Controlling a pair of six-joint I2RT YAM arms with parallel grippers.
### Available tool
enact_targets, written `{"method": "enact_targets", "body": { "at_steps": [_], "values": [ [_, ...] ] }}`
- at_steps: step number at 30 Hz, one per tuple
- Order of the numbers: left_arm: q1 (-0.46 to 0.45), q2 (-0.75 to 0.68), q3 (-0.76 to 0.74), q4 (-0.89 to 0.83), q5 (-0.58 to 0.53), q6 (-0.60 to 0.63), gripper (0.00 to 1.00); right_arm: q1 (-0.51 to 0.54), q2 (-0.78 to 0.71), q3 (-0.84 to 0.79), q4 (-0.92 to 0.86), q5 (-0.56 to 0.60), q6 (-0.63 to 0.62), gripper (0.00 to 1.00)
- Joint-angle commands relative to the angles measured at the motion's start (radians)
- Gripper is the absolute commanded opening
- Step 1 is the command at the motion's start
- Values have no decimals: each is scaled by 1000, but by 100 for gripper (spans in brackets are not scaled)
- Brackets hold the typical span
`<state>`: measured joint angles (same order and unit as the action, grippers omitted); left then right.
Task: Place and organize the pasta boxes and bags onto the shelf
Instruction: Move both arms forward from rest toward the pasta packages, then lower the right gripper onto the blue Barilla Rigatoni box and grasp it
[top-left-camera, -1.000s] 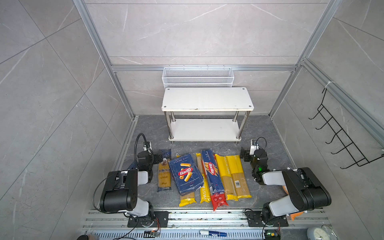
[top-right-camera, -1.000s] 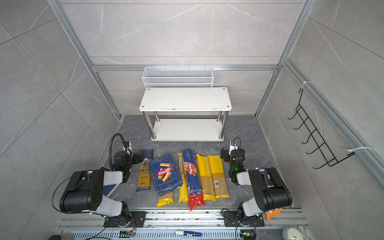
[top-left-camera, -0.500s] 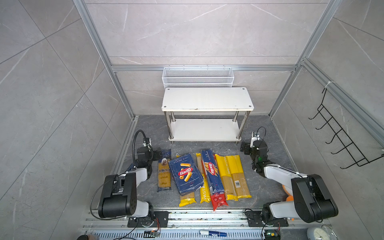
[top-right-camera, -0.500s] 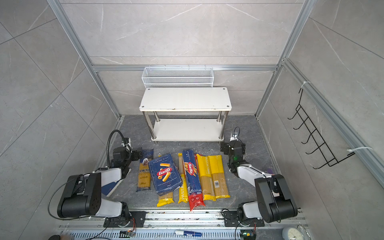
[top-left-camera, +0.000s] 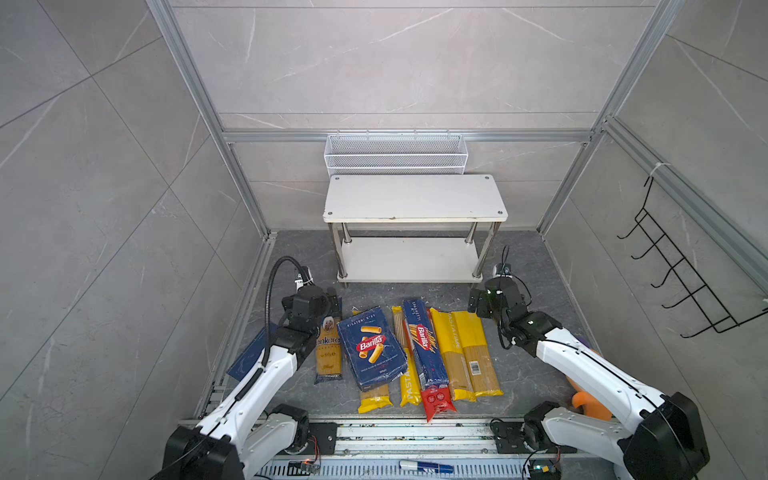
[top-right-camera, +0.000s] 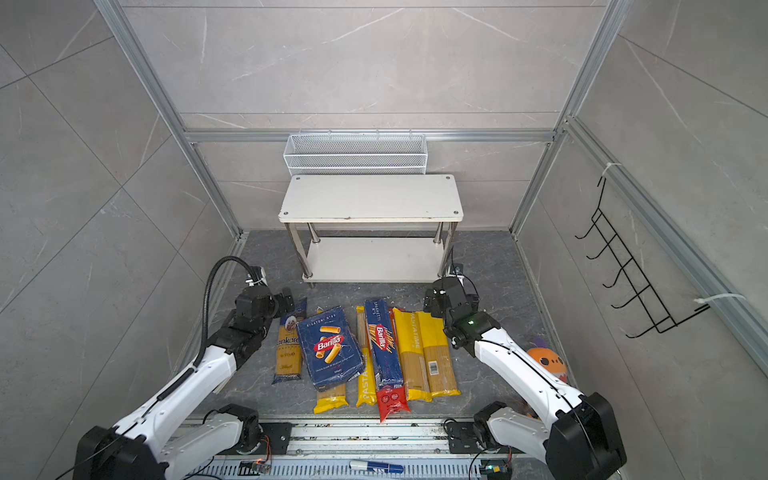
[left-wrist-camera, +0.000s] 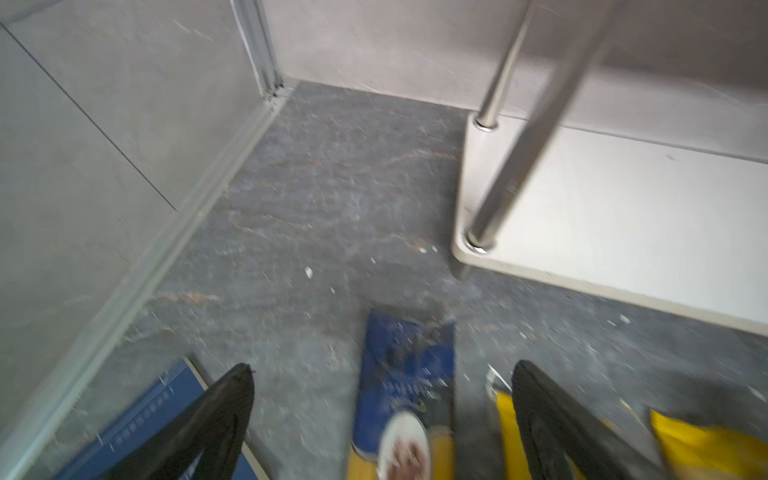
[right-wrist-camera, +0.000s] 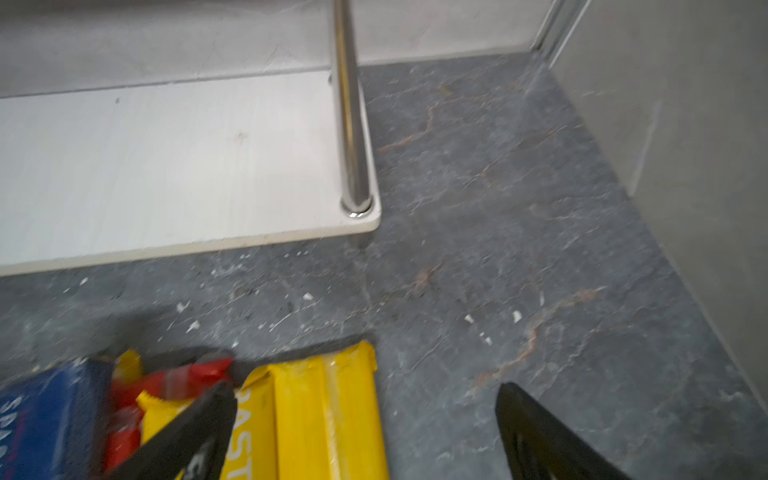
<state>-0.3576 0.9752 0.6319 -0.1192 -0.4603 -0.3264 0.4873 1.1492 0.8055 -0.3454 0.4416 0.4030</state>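
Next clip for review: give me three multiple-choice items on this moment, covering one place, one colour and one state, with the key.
1. The Barilla rigatoni box lies:
A. on the shelf's top board
B. on the floor, over a yellow bag
C. in the wire basket

2. The plush toy is:
A. orange
B. green
C. white

3. The left tool is:
A. shut on the rigatoni box
B. shut, holding nothing
C. open, holding nothing

Key:
1 B: in both top views the box lies flat on the floor, and a yellow bag's end sticks out from under it.
2 A: its orange body shows in a top view.
3 C: in the left wrist view its fingers stand wide apart and clamp nothing.
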Motion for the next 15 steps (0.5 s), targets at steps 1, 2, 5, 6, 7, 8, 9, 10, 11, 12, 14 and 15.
{"method": "enact_targets", "body": {
  "at_steps": [1,2,5,6,7,8,9,10,11,12,14,15],
  "values": [
    [-109,-100,25,-243,-81,-192,97,52,-14,21,-173,-115,82,99],
    [-148,-128,22,-286,-86,-226,97,73,-27,14,-177,-152,94,99],
    [-257,-186,-2,-367,-90,-311,96,149,-66,-20,-182,-217,131,96],
    [-289,-195,-7,-388,-97,-332,94,175,-80,-30,-185,-218,145,96],
    [-327,-200,-7,-417,-116,-364,94,209,-98,-42,-182,-226,156,96],
    [-364,-200,-6,-445,-133,-396,93,241,-114,-52,-170,-244,160,97],
    [-394,-197,-4,-465,-139,-418,93,265,-125,-52,-166,-260,166,97],
    [-429,-190,0,-484,-140,-445,92,288,-133,-50,-155,-284,177,97],
    [-467,-180,4,-501,-141,-470,91,308,-137,-47,-141,-321,182,97],
    [-498,-170,5,-514,-145,-495,91,324,-135,-41,-126,-351,189,97],
    [-570,-145,8,-550,-160,-560,91,360,-116,-29,-83,-431,206,97],
    [-596,-137,6,-562,-168,-592,91,382,-105,-24,-63,-451,215,97]
  ]
}}
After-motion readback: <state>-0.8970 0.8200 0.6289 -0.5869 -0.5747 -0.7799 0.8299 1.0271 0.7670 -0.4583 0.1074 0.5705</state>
